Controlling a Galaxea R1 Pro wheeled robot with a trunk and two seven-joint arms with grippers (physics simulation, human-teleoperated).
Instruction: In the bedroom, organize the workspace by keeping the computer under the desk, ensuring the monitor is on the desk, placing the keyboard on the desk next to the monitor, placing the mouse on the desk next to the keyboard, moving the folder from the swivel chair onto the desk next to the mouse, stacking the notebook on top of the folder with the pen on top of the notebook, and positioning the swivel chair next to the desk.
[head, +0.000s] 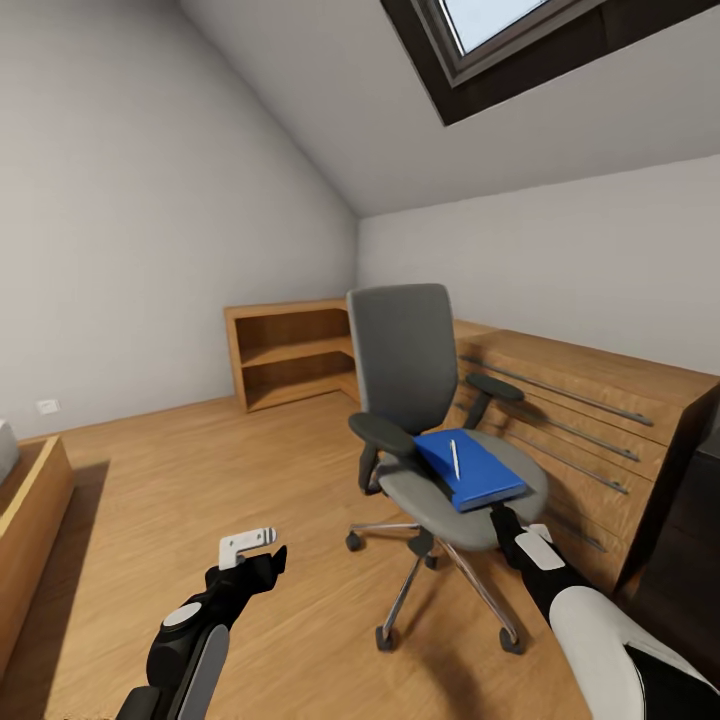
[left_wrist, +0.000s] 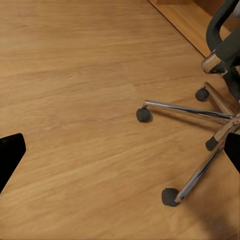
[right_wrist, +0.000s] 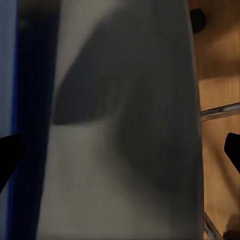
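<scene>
My right gripper (right_wrist: 120, 150) sits spread wide over the front edge of the chair seat (right_wrist: 125, 120), with the blue folder (head: 470, 468) just beyond one fingertip. A pen (head: 455, 458) lies on top of the folder. My left gripper (left_wrist: 120, 150) hangs wide open above bare floor (left_wrist: 75, 100), the chair's chrome legs (left_wrist: 200, 150) off past one finger.

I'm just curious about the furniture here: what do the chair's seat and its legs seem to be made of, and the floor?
The chair seat looks like matte grey fabric upholstery, with no shine. The chair legs appear to be polished chrome metal, since they show bright reflections; their wheels look like dull black plastic or rubber. The floor looks like light varnished wood planks, showing grain lines and a soft sheen.
</scene>
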